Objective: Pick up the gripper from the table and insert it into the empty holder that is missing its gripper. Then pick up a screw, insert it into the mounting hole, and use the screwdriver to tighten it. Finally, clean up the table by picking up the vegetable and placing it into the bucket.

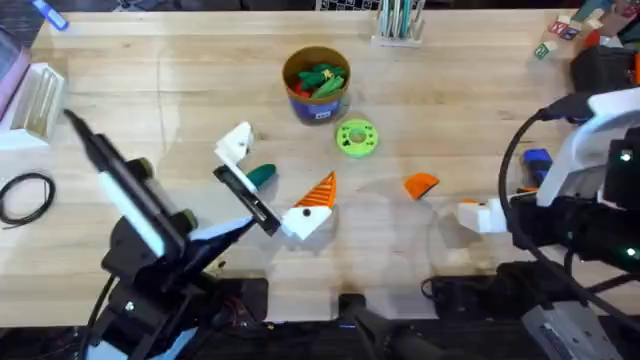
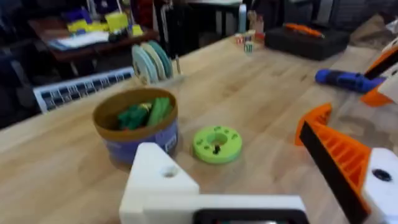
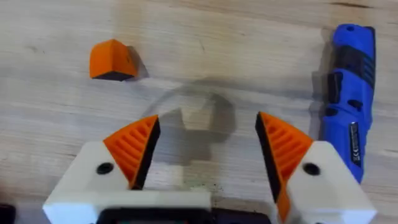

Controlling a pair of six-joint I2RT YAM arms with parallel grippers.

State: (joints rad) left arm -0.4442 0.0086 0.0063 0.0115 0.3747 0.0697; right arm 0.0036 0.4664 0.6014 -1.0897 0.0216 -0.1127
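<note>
Your right claw (image 3: pixel 205 155) is hanging open over the counter (image 3: pixel 205 37), the loose orange gripper (image 3: pixel 112 60) lying just ahead for picking; your left claw (image 2: pixel 261 174) is also gaping.

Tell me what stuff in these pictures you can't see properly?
- The vegetable: overhead, partly hidden behind the left gripper.
- The screwdriver: overhead, mostly covered by the right arm; the right wrist view shows it plainly.
- The bucket: its label is too small to read.
- Screws: too small to pick out.
</note>
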